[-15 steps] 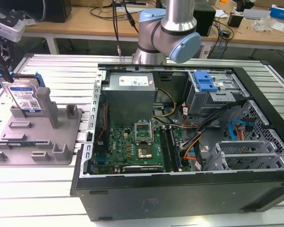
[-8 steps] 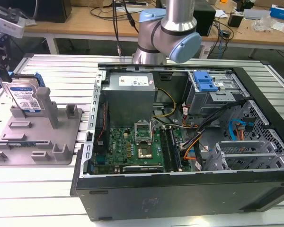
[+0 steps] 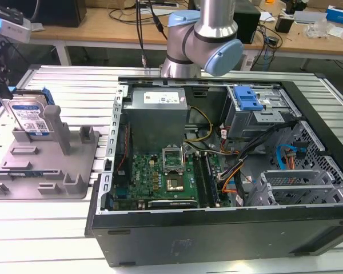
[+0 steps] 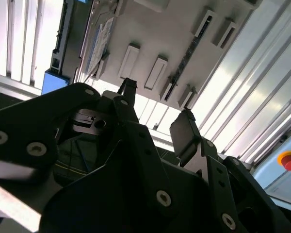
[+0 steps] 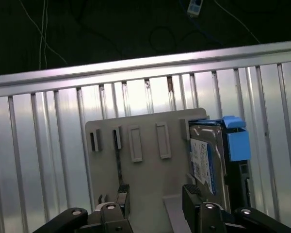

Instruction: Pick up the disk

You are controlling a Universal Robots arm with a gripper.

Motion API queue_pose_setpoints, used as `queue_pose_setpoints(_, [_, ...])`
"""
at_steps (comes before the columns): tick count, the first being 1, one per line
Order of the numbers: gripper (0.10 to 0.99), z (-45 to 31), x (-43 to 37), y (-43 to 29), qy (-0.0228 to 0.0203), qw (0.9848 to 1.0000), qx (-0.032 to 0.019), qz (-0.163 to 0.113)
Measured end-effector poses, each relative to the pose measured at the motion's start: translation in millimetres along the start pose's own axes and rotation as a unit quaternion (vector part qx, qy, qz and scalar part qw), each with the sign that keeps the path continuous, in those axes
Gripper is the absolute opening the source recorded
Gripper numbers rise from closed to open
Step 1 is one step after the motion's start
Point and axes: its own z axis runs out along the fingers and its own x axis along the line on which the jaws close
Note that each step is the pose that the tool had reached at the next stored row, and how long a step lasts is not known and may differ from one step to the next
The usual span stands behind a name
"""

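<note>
The black two-finger gripper (image 5: 157, 196) is facing the flat grey plastic fixture with upright posts (image 5: 148, 170), its jaws spread wide with nothing between them. The silver rectangular hard disk with a white-and-blue label and blue side rails (image 5: 206, 160) is standing on edge in that fixture, apart from the fingers. The exterior view is placing the disk at nine o'clock from the open black computer case (image 3: 188, 245), with the silver-and-blue robot arm (image 3: 208, 34) at twelve o'clock. Everything is resting on a ribbed aluminium table (image 3: 63, 80); wooden benches with cables (image 3: 103, 25) are standing behind
</note>
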Motion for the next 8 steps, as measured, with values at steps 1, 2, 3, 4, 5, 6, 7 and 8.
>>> queue_pose_setpoints(1, [0.557, 0.0, 0.0, 0.0, 0.0001, 1.0000, 0.0000, -0.001])
queue_pose_setpoints(2, [0.557, 0.0, 0.0, 0.0, -0.0001, 1.0000, 0.0000, -0.001])
queue_pose_setpoints(3, [0.557, 0.1, -0.1, 0.0, -0.0004, 1.0000, 0.0000, -0.001])
queue_pose_setpoints(4, [0.557, 0.0, -0.1, 0.0, -0.0008, 1.0000, -0.0001, -0.001])
queue_pose_setpoints(5, [0.557, 0.0, -0.1, 0.0, -0.0011, 1.0000, -0.0001, -0.001])
queue_pose_setpoints(6, [0.557, 0.0, 0.0, 0.0, -0.0012, 1.0000, -0.0002, -0.001])
queue_pose_setpoints(7, [0.557, 0.1, -0.1, 0.0, -0.0015, 1.0000, -0.0001, -0.001])
queue_pose_setpoints(8, [0.557, 0.0, -1.0, 0.1, -0.0015, 1.0000, -0.0002, -0.001])
